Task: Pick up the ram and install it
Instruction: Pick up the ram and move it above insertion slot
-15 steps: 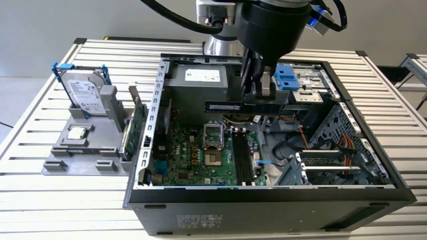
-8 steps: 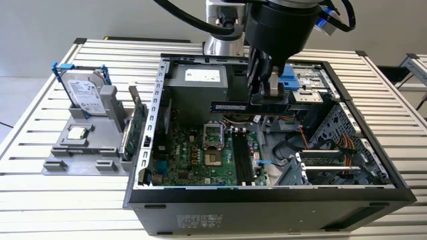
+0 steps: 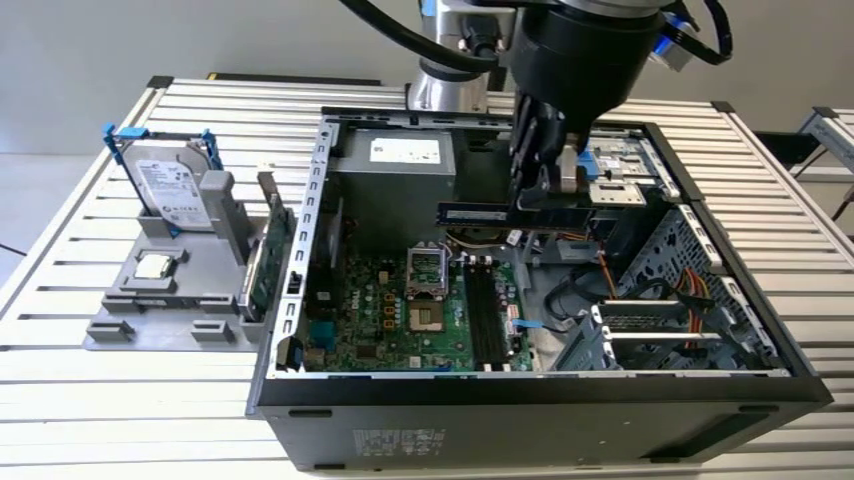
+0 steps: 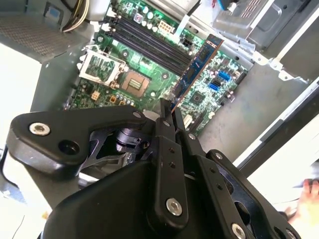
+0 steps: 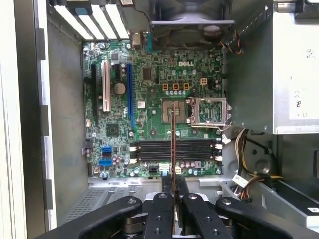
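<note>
Ram (image 3: 474, 212) hangs in the air inside the open computer case (image 3: 534, 392), pinched near its middle by the gripper (image 3: 527, 205); the fingers are pressed together on it, which shows in both wrist views, where the gripper (image 4: 167, 107) (image 5: 173, 191) clamps the ram (image 4: 197, 64) (image 5: 173, 149) and the stick reaches out beyond the fingertips; in the first wrist view it appears edge-on as a thin line.

Across the exterior view from its left: the slatted table (image 3: 80, 400) carries a grey holder (image 3: 160, 300) near its edge on the exterior view's left; a silver hard drive (image 3: 174, 190) in a blue-clipped frame stands upright in that holder, and a green circuit card (image 3: 271, 255) stands on edge at the side of the holder nearest the case; the case lies open on the middle of the table, with the power supply (image 3: 394, 165) at its far end and the green motherboard (image 3: 387, 320) flat on its floor; on the board sit the processor socket (image 3: 427, 270) (image 4: 135, 82) (image 5: 174, 107) and, beside it, the black memory slots (image 3: 487, 320) (image 4: 149, 45) (image 5: 149, 149); the ram is held above the board, clear of the slots and touching none of them, just in front of the power supply; the gripper comes down from above near the ram's middle.
</note>
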You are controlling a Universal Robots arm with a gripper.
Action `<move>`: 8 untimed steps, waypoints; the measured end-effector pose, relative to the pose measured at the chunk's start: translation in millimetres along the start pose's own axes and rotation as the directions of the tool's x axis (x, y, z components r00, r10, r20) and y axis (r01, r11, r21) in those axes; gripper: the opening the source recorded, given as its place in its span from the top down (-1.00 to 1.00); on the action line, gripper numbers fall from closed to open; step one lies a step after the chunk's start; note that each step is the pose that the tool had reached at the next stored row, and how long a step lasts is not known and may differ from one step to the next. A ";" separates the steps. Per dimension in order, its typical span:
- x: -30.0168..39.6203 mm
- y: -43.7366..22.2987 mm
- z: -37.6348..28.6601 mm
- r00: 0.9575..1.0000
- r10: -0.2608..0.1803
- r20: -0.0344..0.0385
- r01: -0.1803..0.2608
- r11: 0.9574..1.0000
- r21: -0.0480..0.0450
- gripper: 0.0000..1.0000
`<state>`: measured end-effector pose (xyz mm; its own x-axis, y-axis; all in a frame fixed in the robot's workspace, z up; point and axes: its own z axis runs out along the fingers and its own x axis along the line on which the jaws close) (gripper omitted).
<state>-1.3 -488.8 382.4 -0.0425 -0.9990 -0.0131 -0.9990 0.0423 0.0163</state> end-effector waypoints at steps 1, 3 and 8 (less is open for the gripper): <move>-0.1 -1.4 0.0 1.000 0.000 0.000 0.000 1.000 0.000 1.00; -0.2 -4.7 -0.1 1.000 0.000 0.000 0.000 1.000 0.000 1.00; -0.6 -12.5 -0.2 1.000 0.000 0.000 0.000 1.000 0.000 1.00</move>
<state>11.2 -488.8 382.4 -0.0425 -0.9990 -0.0131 -0.9990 0.0423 0.0163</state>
